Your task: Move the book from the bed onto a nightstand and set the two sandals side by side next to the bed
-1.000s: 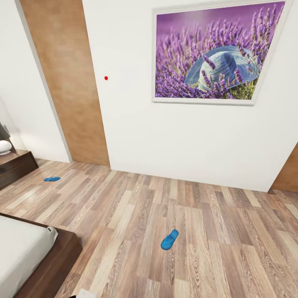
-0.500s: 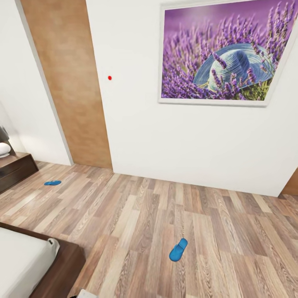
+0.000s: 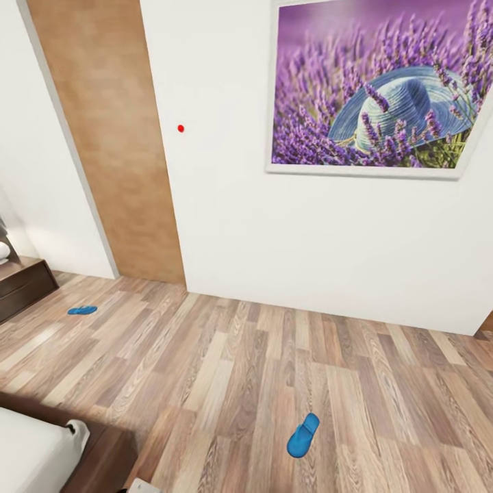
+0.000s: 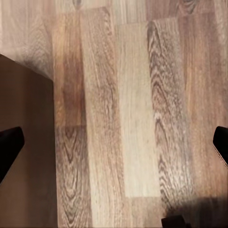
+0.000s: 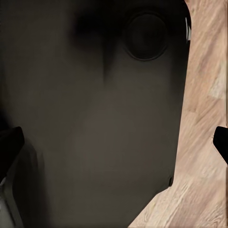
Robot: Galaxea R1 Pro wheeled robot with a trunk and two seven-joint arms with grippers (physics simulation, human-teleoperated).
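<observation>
Sandal (image 3: pixel 302 435) far from left pincer (image 4: pixel 114 147)

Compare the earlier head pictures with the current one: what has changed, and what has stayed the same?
The camera itself has moved: the whole view shifts, so the picture on the wall looms larger and the near sandal sits lower and further right. Less of the bed and nightstand shows. Both sandals, including the far sandal, lie apart on the floor, untouched.
</observation>
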